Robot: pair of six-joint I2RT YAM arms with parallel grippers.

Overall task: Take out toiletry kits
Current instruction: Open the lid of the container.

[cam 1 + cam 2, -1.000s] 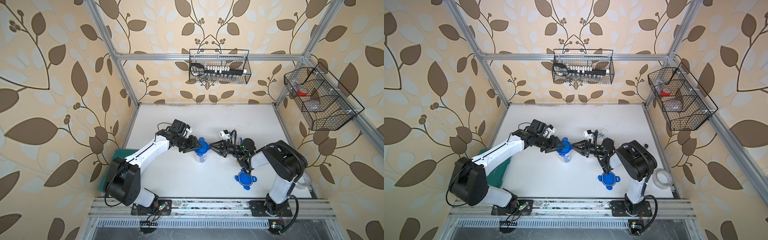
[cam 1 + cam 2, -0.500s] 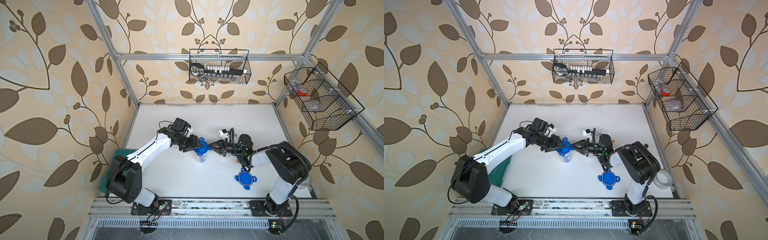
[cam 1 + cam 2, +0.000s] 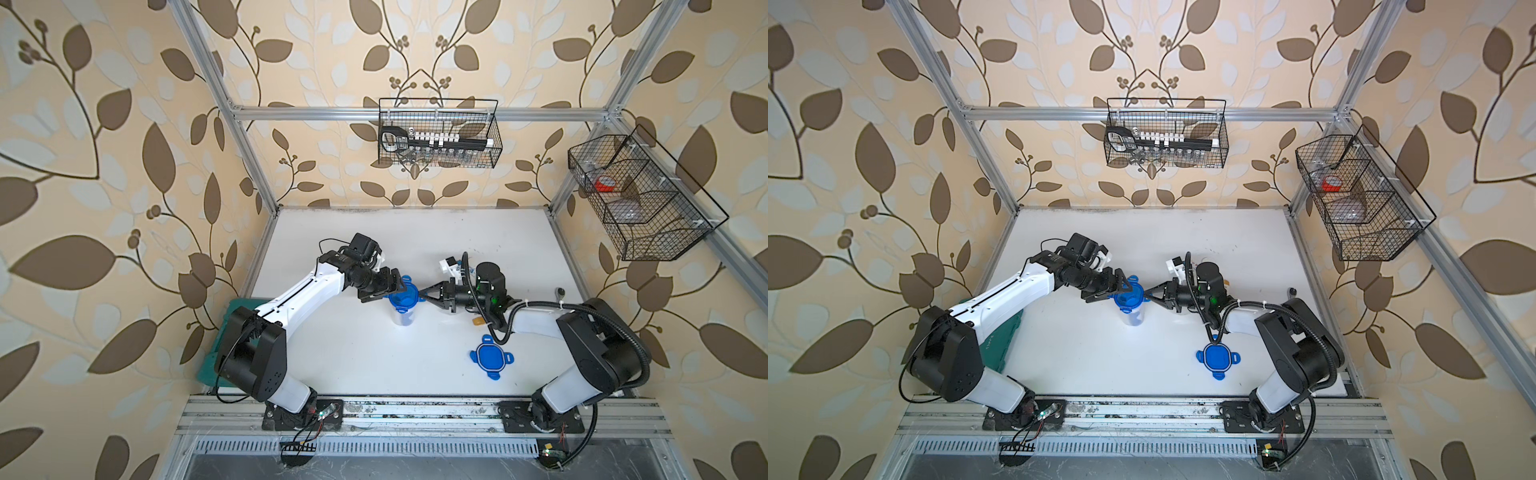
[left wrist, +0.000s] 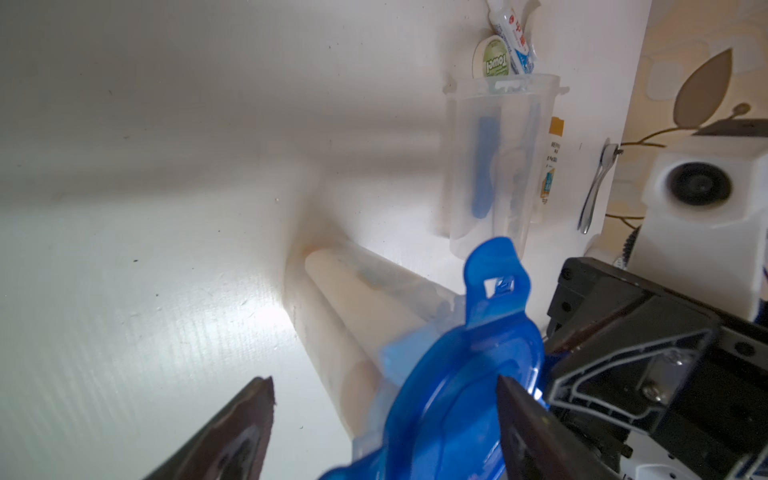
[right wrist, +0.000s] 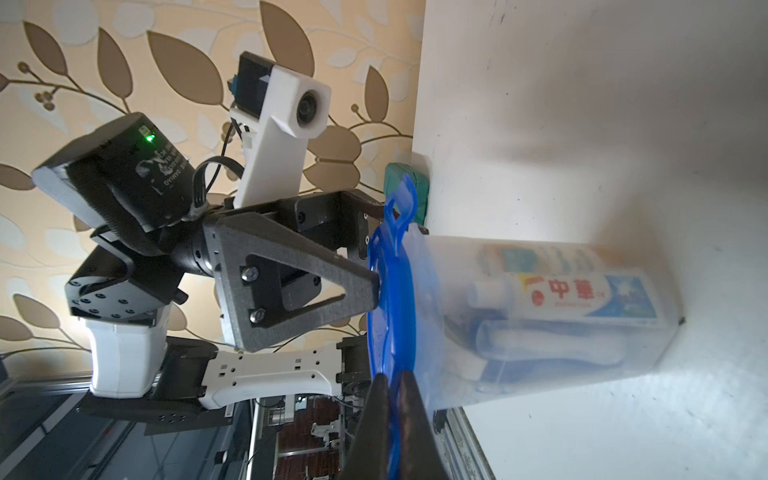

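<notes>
While the left gripper, jaws spread, flanks the capped jar from 9 o'clock, the right gripper at 3 o'clock pinches a lid tab. Its kit remains inside. Second lid lies off at 4 o'clock; open jar partly unloaded.

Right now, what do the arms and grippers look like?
Both arms: white link shells, black joints and bases, black cables; right arm has a ribbed black conduit. Grippers: black triangular open-frame fingers, white camera housing, green LED on the left wrist.
</notes>
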